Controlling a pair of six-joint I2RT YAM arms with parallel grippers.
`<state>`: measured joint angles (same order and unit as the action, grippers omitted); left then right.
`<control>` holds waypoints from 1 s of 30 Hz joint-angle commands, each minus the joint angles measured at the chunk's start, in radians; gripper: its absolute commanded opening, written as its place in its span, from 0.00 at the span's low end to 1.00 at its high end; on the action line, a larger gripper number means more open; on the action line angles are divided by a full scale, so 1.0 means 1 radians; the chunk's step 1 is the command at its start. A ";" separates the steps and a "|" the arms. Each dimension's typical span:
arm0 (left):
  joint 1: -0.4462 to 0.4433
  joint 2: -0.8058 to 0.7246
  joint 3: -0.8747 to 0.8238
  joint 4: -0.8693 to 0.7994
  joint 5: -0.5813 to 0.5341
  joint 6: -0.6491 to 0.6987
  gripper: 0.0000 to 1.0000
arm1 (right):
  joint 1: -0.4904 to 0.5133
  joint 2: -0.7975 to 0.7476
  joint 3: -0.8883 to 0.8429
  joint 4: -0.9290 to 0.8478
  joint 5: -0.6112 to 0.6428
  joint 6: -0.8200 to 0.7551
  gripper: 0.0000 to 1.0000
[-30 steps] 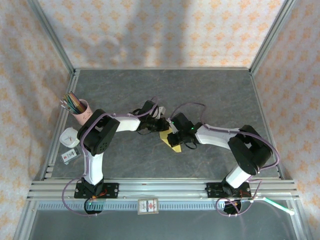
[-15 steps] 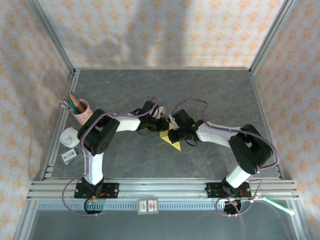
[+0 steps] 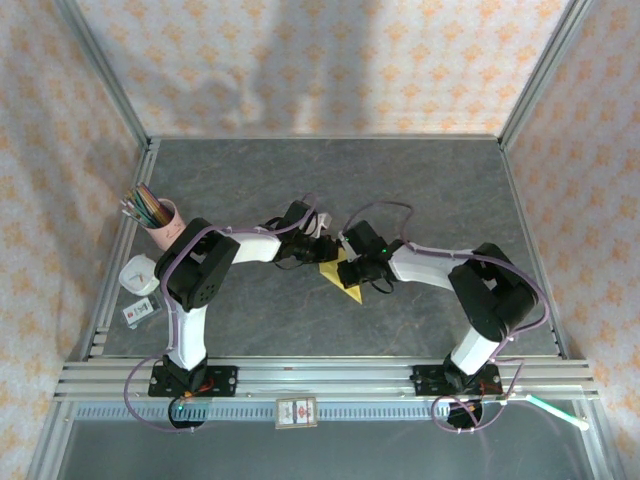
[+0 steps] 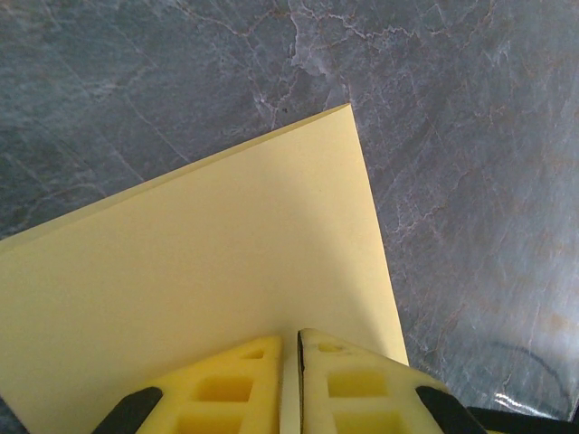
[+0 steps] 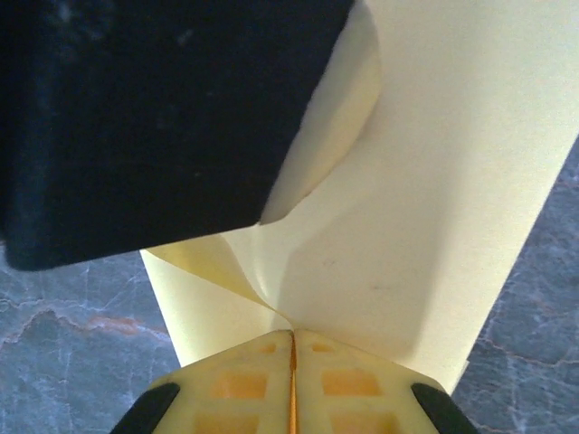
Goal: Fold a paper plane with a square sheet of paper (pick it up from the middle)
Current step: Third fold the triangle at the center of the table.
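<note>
The thin yellow square sheet of paper point(image 3: 343, 284), already creased to a partly triangular shape, lies at approx. the ctr of the dark grey marbled counter point(image 3: 420, 180) and is pinched from two sides.

The L jaws, at the end of the white L arm point(image 3: 250, 243), are closed tight on one edge of the sheet. In the L wrist view the flat paper runs away toward 12 o'clock, w/ one corner at 1 o'clock. This grip is judged to be an anchor, so the sheet is not dragged.

The R jaws, on the white R arm point(image 3: 425, 268), are likewise shut on the paper. A flap is curled up and over just ahead of them, toward 11 o'clock. That hold is judged to be for carrying the flap across into a crease. A dark body, prob. the other arm, hangs just over the curl at 10 o'clock, so little room is left there.

In the top view the sheet's free point is directed to 5 o'clock, w/ bare counter beyond it. Open counter is also seen toward 12 and 3 o'clock. A pink cup of coloured pens point(image 3: 158, 218) is set at the 9 o'clock edge, well apart.
</note>
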<state>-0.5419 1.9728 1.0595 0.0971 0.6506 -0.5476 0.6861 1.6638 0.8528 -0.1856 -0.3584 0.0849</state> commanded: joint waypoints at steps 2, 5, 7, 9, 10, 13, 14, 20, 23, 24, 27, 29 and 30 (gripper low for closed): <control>-0.002 0.058 -0.004 -0.080 -0.042 0.026 0.16 | -0.006 0.008 0.008 0.013 0.036 0.004 0.09; -0.001 0.058 -0.004 -0.080 -0.042 0.025 0.16 | -0.007 0.011 0.008 0.015 0.035 0.003 0.09; -0.001 0.058 -0.004 -0.080 -0.042 0.025 0.16 | -0.007 0.014 0.007 0.015 0.036 0.002 0.09; -0.002 0.058 -0.003 -0.080 -0.042 0.025 0.16 | -0.007 0.017 0.005 0.013 0.044 0.000 0.08; -0.002 0.058 -0.004 -0.080 -0.042 0.025 0.16 | -0.007 0.017 0.005 0.012 0.047 0.001 0.08; -0.002 0.058 -0.002 -0.080 -0.042 0.025 0.16 | -0.007 0.025 0.008 0.010 0.046 0.000 0.09; -0.002 0.058 -0.003 -0.080 -0.040 0.025 0.16 | -0.007 0.025 0.008 0.010 0.046 0.001 0.08; -0.002 0.058 -0.003 -0.079 -0.040 0.023 0.16 | -0.008 0.030 0.009 0.008 0.053 0.000 0.08; -0.002 0.058 -0.004 -0.079 -0.040 0.023 0.16 | -0.008 0.026 0.006 0.005 0.052 0.002 0.08; -0.002 0.058 -0.006 -0.079 -0.041 0.023 0.16 | -0.008 0.022 0.005 0.006 0.050 0.002 0.08; -0.002 0.058 -0.005 -0.079 -0.040 0.023 0.16 | -0.008 0.007 0.004 0.006 0.044 0.001 0.08; -0.001 0.058 -0.004 -0.079 -0.042 0.023 0.16 | -0.008 -0.004 0.001 0.009 0.035 0.001 0.08; -0.002 0.058 -0.004 -0.080 -0.042 0.023 0.16 | -0.008 -0.009 0.000 0.010 0.029 0.001 0.08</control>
<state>-0.5419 1.9728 1.0599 0.0971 0.6506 -0.5480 0.6834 1.6745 0.8528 -0.1822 -0.3447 0.0845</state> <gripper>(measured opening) 0.158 0.084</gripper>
